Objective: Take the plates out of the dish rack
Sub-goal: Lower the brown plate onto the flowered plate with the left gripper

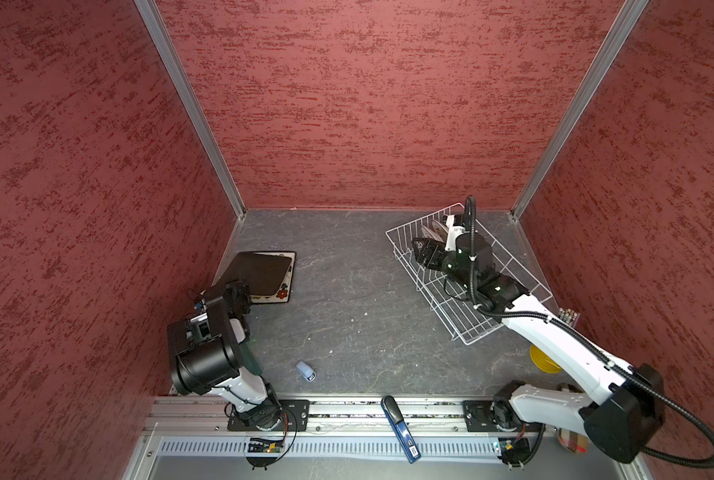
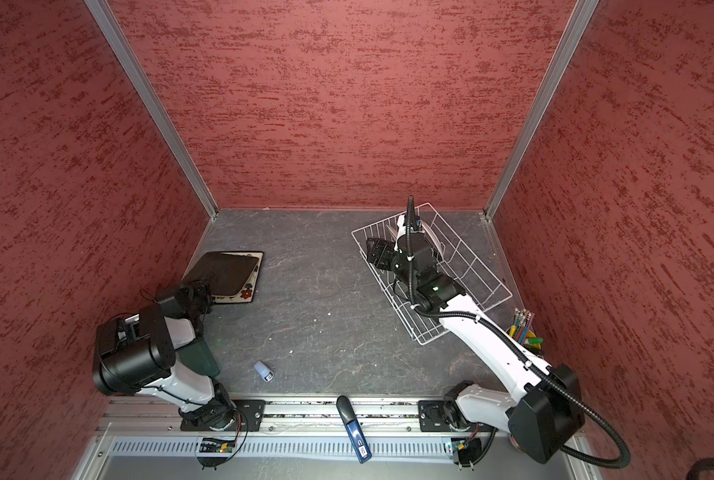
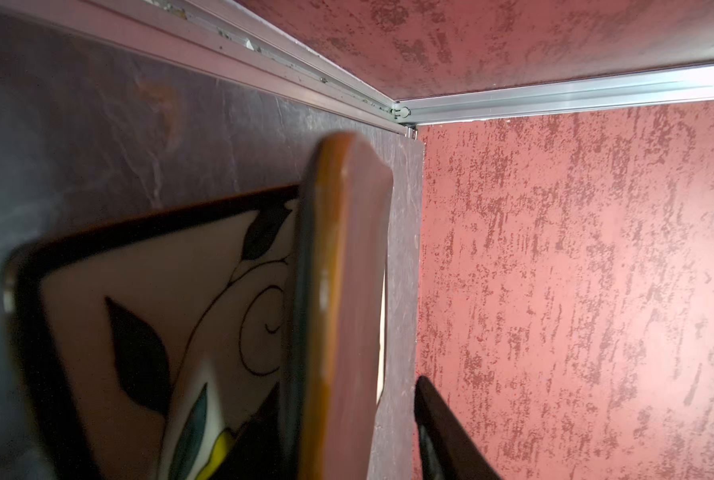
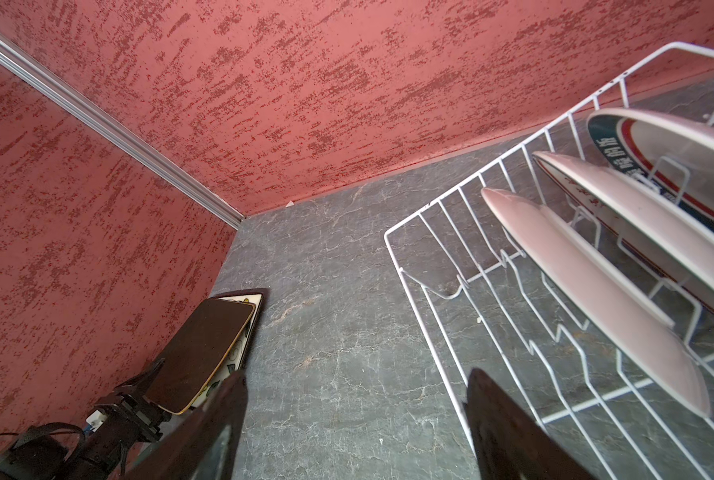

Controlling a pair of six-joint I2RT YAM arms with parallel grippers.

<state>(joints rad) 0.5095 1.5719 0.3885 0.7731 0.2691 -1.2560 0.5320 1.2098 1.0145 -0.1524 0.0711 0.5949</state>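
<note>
Plates (image 4: 588, 291) in dish rack (image 4: 459, 188), partly cropped.

I am operating in a robot test cell, a lab setup rather than a home kitchen. Red textured wall panels (image 1: 368, 104) are joined by bare aluminium posts (image 1: 188, 104) into a booth around a grey stone-pattern tabletop (image 1: 347, 299). The arm bases (image 1: 264, 415) are bolted to an aluminium rail (image 1: 347, 409) along the near edge, with a slotted cable duct (image 1: 206, 448) and an exposed circuit board (image 1: 264, 448) below. A wire dish rack (image 1: 451, 316) sits on the tabletop. The blue object (image 1: 403, 436) across the rail may be a hand tool; the view is too coarse to confirm.
</note>
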